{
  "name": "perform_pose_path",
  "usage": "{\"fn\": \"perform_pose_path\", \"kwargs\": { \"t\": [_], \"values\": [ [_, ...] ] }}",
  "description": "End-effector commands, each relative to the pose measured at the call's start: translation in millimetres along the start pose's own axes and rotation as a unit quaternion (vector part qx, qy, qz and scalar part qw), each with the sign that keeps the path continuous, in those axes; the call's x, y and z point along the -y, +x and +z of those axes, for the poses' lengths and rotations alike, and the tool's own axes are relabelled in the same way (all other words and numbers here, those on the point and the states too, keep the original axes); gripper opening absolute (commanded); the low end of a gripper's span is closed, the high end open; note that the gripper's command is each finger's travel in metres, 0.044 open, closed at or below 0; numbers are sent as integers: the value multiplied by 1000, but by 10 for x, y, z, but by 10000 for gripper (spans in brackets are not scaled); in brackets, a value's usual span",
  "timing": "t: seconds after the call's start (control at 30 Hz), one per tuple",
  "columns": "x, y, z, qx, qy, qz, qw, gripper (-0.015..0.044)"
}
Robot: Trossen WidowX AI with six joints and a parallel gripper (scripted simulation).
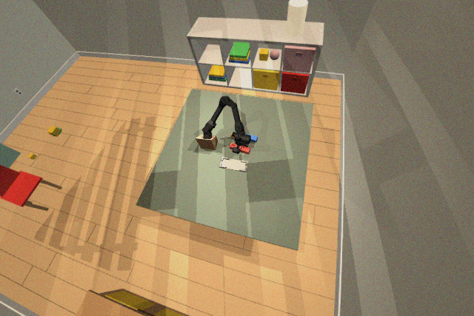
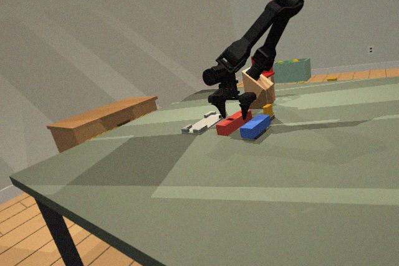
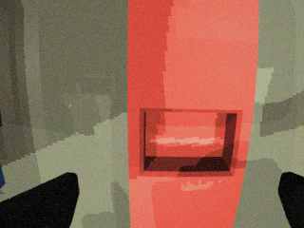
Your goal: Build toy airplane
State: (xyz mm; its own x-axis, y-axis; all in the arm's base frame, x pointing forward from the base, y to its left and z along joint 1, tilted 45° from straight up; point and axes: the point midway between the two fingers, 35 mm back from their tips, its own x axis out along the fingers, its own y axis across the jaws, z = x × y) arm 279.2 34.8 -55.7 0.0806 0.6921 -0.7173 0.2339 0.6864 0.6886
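Note:
The red fuselage (image 1: pixel 244 149) (image 2: pixel 229 124) (image 3: pixel 193 51) lies flat on the green table (image 1: pixel 229 205) (image 2: pixel 225 208); a rectangular socket shows in its top. My gripper (image 1: pixel 238 143) (image 2: pixel 233 112) (image 3: pixel 182 186) is open and low over the fuselage, with one finger on each side of it but not yet gripping it. The blue wing (image 1: pixel 252 138) (image 2: pixel 255 126) lies right beside the fuselage. The small yellow tail fin (image 2: pixel 267 109) stands behind the wing. The white jig (image 1: pixel 233 164) (image 2: pixel 202 123) lies on the fuselage's other side, with nothing in it.
The arm's wooden base block (image 1: pixel 207 141) (image 2: pixel 259 90) stands just behind the parts. A shelf (image 1: pixel 254 29) with coloured bins stands beyond the table. A low wooden cabinet (image 2: pixel 100 121) stands off the table's left side. The table's near edge (image 2: pixel 80 221) runs across the lower left.

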Motion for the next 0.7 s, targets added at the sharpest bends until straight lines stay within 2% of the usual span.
{"fn": "perform_pose_path", "kwargs": {
  "t": [0.0,0.43,0.67],
  "values": [
    [11,88,-26,-4,5,2,1000,440],
    [3,267,-43,-4,5,4,1000,440],
    [3,267,-43,-4,5,4,1000,256]
  ]
}}
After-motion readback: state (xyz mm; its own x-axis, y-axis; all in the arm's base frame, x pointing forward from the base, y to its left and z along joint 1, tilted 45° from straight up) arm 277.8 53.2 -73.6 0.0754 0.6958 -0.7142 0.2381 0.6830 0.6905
